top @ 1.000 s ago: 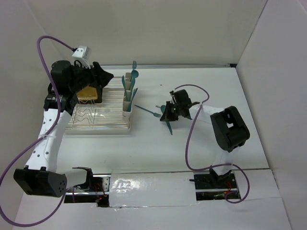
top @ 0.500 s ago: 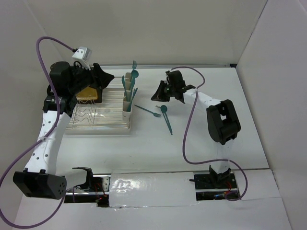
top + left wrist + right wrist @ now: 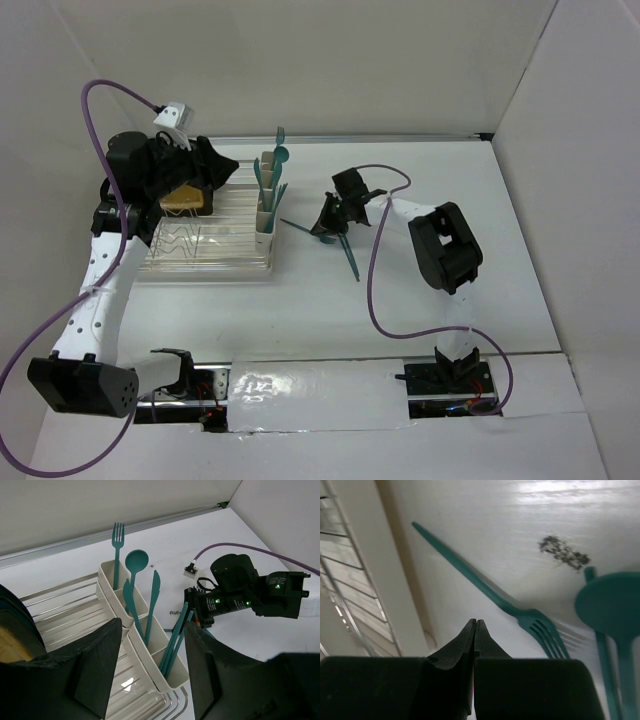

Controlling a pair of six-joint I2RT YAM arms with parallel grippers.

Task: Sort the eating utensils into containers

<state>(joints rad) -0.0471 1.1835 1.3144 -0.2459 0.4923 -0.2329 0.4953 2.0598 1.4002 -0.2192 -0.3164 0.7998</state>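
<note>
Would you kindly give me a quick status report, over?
Left gripper open, near cups. Right gripper shut, empty, over loose fork. Spoon beside it. Nothing blocking.

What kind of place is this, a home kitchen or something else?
Probably a robot test cell, not a kitchen: bare white walls enclose a white table, with two cabled arms bolted at its edge and a dish rack staged.

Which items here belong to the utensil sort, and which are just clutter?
Job:
- loose fork
- loose spoon
- utensils already standing in the cups
- cream cups

Not the job:
- dish rack
- yellow item in the rack
- purple cables
</note>
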